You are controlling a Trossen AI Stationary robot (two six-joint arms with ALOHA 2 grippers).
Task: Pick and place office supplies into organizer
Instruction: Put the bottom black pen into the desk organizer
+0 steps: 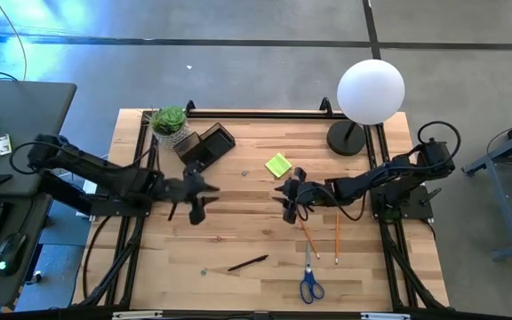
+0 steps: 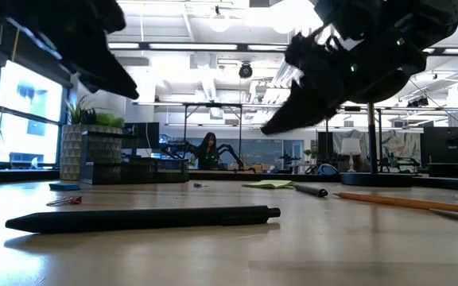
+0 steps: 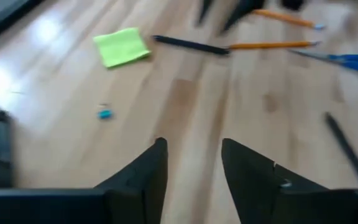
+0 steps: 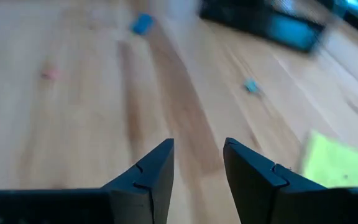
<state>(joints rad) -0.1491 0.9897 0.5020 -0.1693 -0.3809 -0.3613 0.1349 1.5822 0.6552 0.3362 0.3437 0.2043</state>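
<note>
The left gripper (image 1: 194,197) hangs above the table's left-centre, jaws parted with a narrow gap, holding nothing. The right gripper (image 1: 289,197) hangs right of centre, facing it, jaws likewise parted and empty.

The organizer (image 1: 206,145) stands at the far left, beside the potted plant (image 1: 169,123). The sticky-note pad (image 1: 278,164) lies far of the right gripper. Two pencils (image 1: 310,240) lie near-right, with the scissors (image 1: 309,283) nearer still. One dark pen (image 1: 248,262) lies near-centre. The lamp (image 1: 370,92) stands far right.
</note>
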